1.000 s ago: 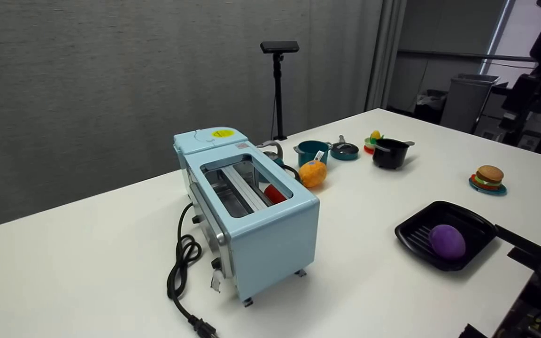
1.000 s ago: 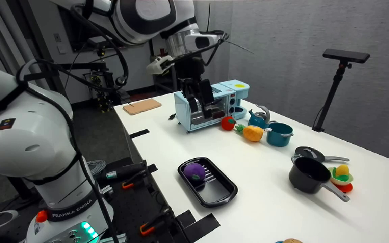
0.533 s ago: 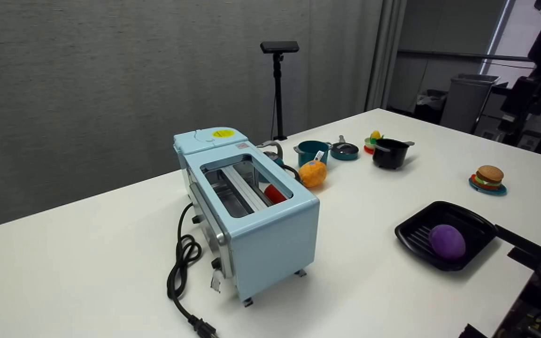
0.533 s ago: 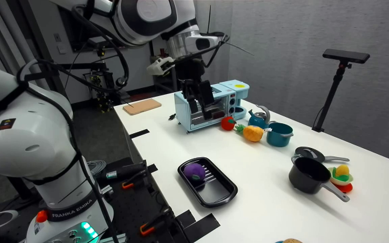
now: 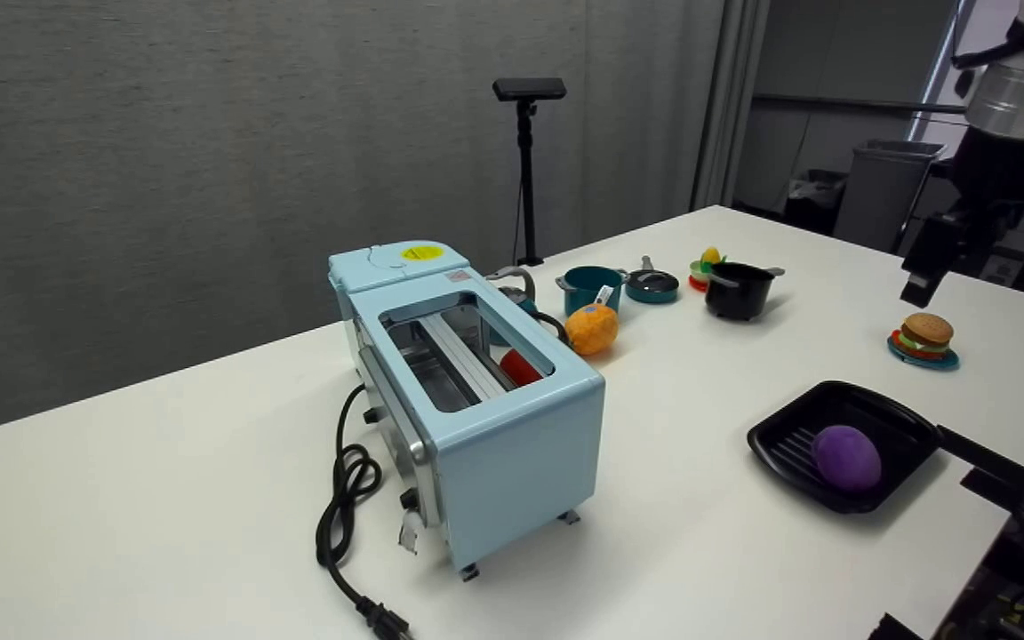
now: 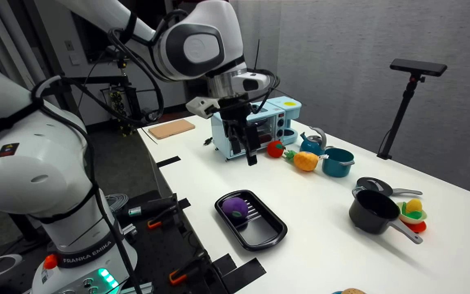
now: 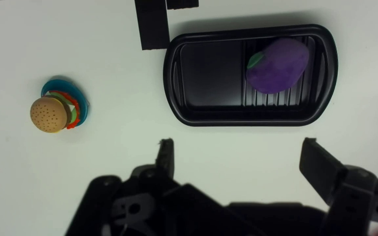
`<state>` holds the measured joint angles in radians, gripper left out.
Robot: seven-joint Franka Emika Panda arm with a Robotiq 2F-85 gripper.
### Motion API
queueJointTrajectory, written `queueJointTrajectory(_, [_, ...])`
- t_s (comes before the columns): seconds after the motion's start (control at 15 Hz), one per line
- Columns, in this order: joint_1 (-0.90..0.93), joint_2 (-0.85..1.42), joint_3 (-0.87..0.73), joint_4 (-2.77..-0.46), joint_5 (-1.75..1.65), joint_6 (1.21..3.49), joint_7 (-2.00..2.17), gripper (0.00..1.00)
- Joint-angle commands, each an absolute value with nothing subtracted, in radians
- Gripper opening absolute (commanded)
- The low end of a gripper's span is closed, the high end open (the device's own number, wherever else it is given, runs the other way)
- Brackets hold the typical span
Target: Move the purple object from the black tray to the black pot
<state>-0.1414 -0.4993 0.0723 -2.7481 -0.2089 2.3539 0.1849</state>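
Note:
The purple object (image 7: 279,67), a rounded lump with a green leaf patch, lies on the ridged end of the black tray (image 7: 208,123) in the wrist view. It shows in both exterior views too (image 5: 846,458) (image 6: 235,207), inside the tray (image 5: 783,462) (image 6: 267,245). The black pot (image 6: 371,218) stands upright with a grey handle at the right in an exterior view; it also shows in an exterior view (image 5: 737,295) near the back. My gripper (image 7: 238,140) is open and empty, its fingers wide apart. It hangs above the table, clear of the tray and the purple object.
A light blue toaster oven (image 6: 239,134) stands behind the gripper, with a red tomato (image 6: 275,149), orange pineapple (image 6: 305,161), teal kettle (image 6: 313,143) and teal pot (image 6: 337,165) beside it. A small lidded pan (image 6: 375,187) and a food bowl (image 6: 411,216) flank the black pot. A burger (image 7: 52,113) sits near the tray.
Over the last half second the arm has come down, and the gripper is lower over the table. In an exterior view it has also shifted left. The purple object, tray and pot have not moved.

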Motion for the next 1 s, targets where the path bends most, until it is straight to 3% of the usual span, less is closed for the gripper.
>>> queueJointTrajectory(0.0, [-0.122,-0.373,0.081,-2.747,-0.2,2.415,0.231,1.0])
queueJointTrajectory(0.93, [-0.063,-0.032,0.105,-2.691,-0.4,2.565,0.433,1.0])
